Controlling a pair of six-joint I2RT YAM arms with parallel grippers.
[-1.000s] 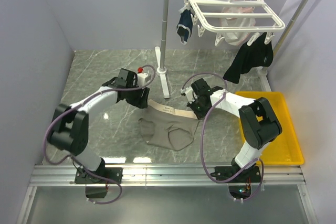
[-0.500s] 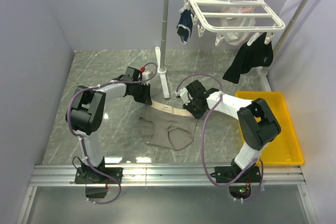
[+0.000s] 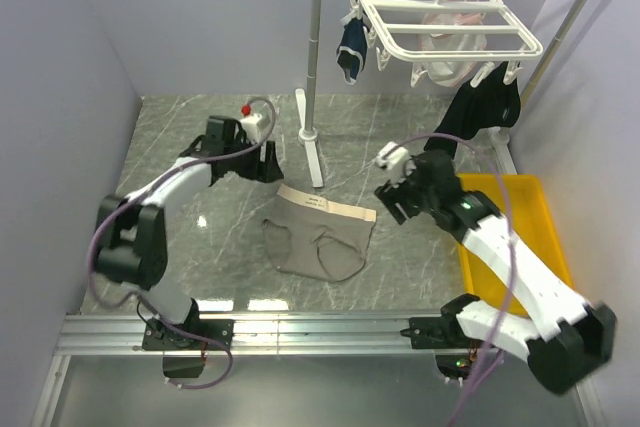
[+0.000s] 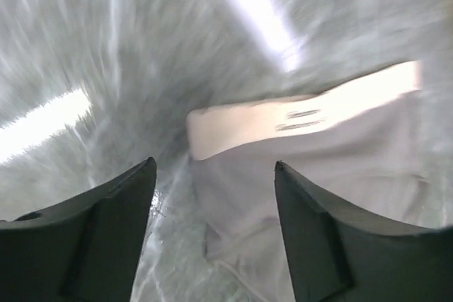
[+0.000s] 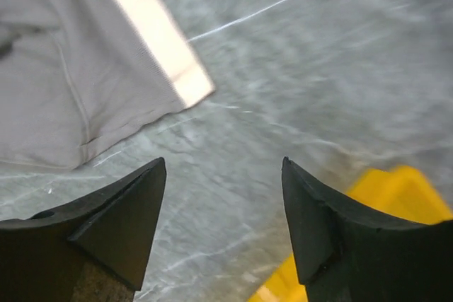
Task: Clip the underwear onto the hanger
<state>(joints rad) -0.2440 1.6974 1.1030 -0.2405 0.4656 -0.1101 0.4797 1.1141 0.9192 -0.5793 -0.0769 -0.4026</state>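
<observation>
The taupe underwear (image 3: 320,242) lies flat on the marble table, its beige waistband (image 3: 326,205) on the far side. My left gripper (image 3: 268,163) is open above and just beyond the waistband's left end, holding nothing. In the left wrist view the underwear (image 4: 333,175) shows between the spread fingers of the left gripper (image 4: 214,163). My right gripper (image 3: 392,202) is open, just right of the waistband's right end. In the right wrist view, bare table lies under the right gripper (image 5: 224,160) and the underwear (image 5: 64,97) is at upper left. The white hanger (image 3: 440,17) hangs at the back right.
A grey pole stand (image 3: 313,67) stands behind the underwear and carries the hanger. Navy briefs (image 3: 352,47), a pale garment (image 3: 450,52) and a black garment (image 3: 478,112) hang from the hanger. A yellow tray (image 3: 505,187) sits at right, also in the right wrist view (image 5: 396,189).
Both grippers were down at the waistband's ends and have opened and drawn away, the left to the far side, the right upward. The underwear now lies flatter with a straight waistband.
</observation>
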